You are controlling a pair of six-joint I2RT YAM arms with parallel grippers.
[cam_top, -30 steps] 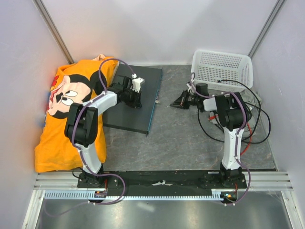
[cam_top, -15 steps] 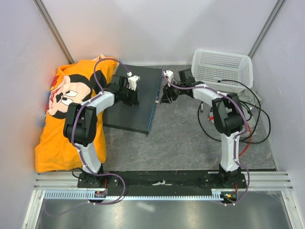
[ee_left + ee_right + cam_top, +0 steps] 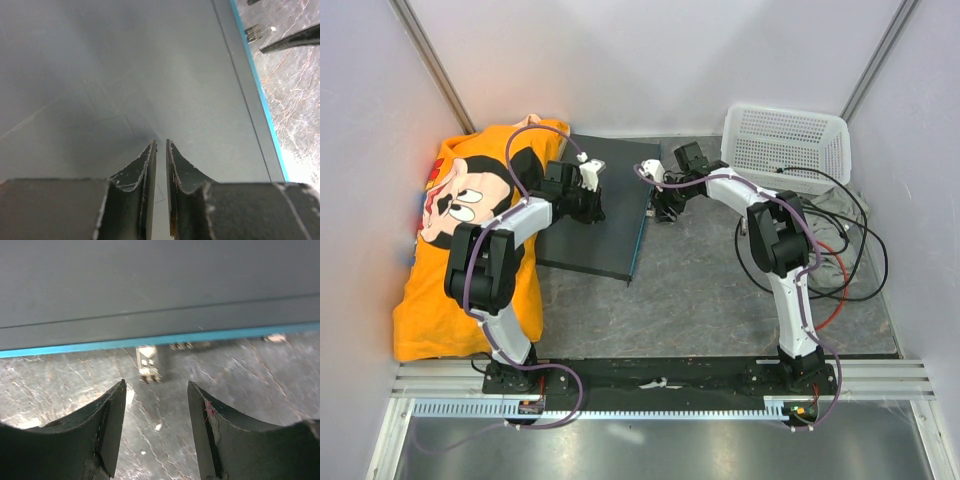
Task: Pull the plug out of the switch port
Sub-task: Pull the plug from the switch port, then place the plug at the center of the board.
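The switch lies flat at left centre, dark blue-grey on top with a teal front edge. A small clear plug sticks out of that front face; it also shows in the left wrist view. My right gripper is open and low over the table, just short of the plug, which lines up with the gap without touching either finger. From above, the right gripper sits right next to the switch's front. My left gripper rests on the switch top, its jaws a thin slit apart with nothing between them.
A white mesh basket stands at the back right. Black and red cables loop beside the right arm. An orange cartoon shirt covers the left side, against the switch. Other small connectors sit along the front face.
My right arm swung left from near the basket to the switch's front face, and its jaws went from shut to open. The left gripper shifted slightly left along the switch top.
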